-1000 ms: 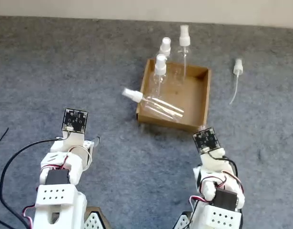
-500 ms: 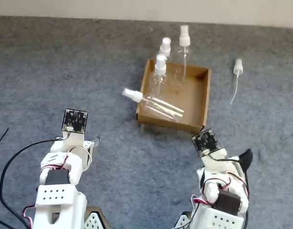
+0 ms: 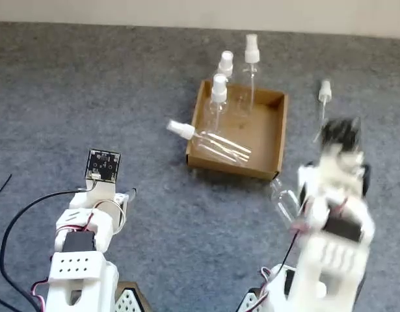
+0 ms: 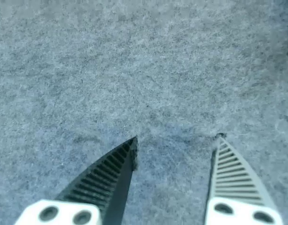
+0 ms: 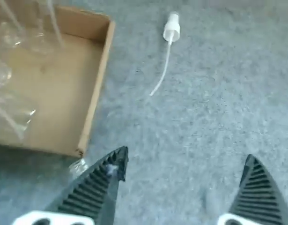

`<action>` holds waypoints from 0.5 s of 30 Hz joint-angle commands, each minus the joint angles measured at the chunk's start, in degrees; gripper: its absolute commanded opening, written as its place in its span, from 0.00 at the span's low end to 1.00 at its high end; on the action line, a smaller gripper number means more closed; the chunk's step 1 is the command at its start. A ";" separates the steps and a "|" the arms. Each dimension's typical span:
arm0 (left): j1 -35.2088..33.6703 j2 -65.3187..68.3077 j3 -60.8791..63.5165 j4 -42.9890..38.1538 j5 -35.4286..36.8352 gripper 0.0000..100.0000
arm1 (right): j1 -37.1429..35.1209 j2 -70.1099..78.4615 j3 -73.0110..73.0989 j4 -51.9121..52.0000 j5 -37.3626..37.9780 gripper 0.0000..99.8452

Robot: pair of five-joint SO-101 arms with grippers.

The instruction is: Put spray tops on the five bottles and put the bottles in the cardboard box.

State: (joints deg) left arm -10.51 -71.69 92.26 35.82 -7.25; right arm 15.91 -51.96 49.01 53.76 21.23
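R gripper spread wide and empty, over carpet right of box, on near side of loose top.
Risks: top's thin tube may bend or skid if pinched off-centre. Uncapped bottle lies just beside box corner, close to R arm, so a swing could roll it. L gripper also spread and empty, low over the grey carpet. Pale wall strip at far edge.

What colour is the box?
The cardboard box is brown; the high view shows it best.
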 commanded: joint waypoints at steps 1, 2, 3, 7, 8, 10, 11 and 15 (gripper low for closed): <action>-0.57 -0.13 -0.31 -1.23 -0.53 0.23 | 3.47 25.54 -22.81 -1.63 0.35 0.31; -0.57 -0.13 -0.31 -1.23 -0.53 0.23 | 4.26 31.34 -28.35 -1.63 0.70 0.31; -0.57 -0.13 -0.31 -1.32 -0.53 0.23 | 4.88 37.05 -33.98 -1.54 0.97 0.31; -0.57 -0.13 -0.31 -1.32 -0.53 0.23 | 5.85 58.77 -58.15 3.65 1.58 0.31; -0.57 -0.13 -0.31 -1.32 -0.53 0.23 | 5.85 63.78 -64.40 5.76 1.41 0.31; -0.57 -0.13 -0.22 -1.23 -0.53 0.23 | 5.58 73.71 -76.88 8.48 1.41 0.31; -0.57 -0.13 -0.22 -1.23 -0.53 0.23 | 5.41 78.55 -82.86 9.54 1.32 0.31; -0.57 -0.13 0.31 -1.41 -0.53 0.23 | 4.62 96.84 -104.66 10.15 -1.23 0.31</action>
State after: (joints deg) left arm -10.51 -71.69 92.26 35.82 -7.25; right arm 21.10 34.11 -35.91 63.43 21.85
